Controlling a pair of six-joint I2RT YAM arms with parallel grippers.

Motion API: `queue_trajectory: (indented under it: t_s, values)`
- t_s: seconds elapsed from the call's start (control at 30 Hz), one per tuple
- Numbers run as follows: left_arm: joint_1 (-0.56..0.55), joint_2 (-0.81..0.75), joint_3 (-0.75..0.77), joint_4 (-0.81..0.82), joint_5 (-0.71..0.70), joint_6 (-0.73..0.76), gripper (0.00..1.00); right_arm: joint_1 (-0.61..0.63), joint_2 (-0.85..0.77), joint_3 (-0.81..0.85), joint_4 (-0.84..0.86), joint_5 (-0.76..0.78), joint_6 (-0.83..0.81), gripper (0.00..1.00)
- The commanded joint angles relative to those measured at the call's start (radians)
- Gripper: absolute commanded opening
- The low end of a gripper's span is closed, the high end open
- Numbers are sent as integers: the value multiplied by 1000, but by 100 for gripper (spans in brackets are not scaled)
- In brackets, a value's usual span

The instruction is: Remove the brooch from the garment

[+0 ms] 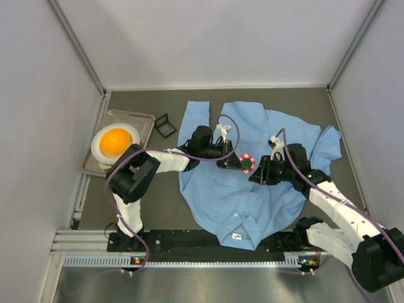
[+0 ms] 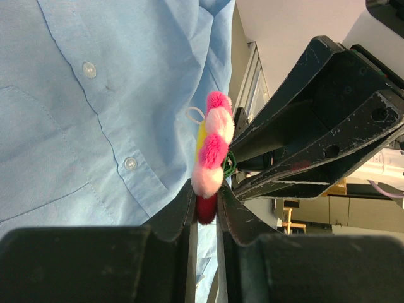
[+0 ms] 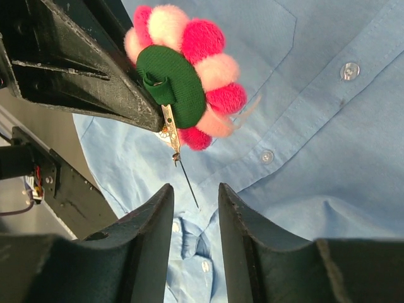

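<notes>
Dark grey worktop point(image 1: 158, 208) enclosed by plain white walls point(image 1: 214, 38). The light blue garment point(image 1: 227, 196) lies spread flat beneath both end effectors, collar toward the arm bases. Well to the left of the left end effector point(image 1: 232, 161), a metal tray point(image 1: 146, 120) carries a white plate point(image 1: 98, 148) holding an orange round object point(image 1: 115, 140).

The left end effector point(image 2: 205, 196) is closed on the brooch point(image 1: 246, 163), clamping its lowest petal. The right end effector point(image 1: 260, 173) sits just beside the brooch, its fingers parted and holding nothing.

The left wrist view shows the brooch point(image 2: 213, 151) edge-on, with pink and pale petals. The right wrist view shows the brooch's point(image 3: 183, 76) green backing point(image 3: 172, 79) and its needle point(image 3: 187, 182), swung open and pointing toward the gap of the right end effector point(image 3: 196, 192). Both wrist views show shirt buttons point(image 2: 130, 163).
</notes>
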State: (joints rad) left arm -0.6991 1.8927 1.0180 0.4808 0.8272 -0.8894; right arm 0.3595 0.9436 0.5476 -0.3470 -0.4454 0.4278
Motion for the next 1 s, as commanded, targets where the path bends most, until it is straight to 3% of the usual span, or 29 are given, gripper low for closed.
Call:
queue_trajectory:
  t_s: [0.0,0.33,0.6,0.97]
  values:
    - [1,-44,-18,62,24,-13,0,19,-6,-2,16,-7,-26,33]
    - [1,-37,-33,119,43,-46,0,24,3,-6,45,-44,-26,21]
    - [0,-35,-39,153,47,-72,0,27,14,-5,60,-55,-15,1]
    - [-7,-30,-38,111,52,-28,0,32,30,15,63,-16,17,0]
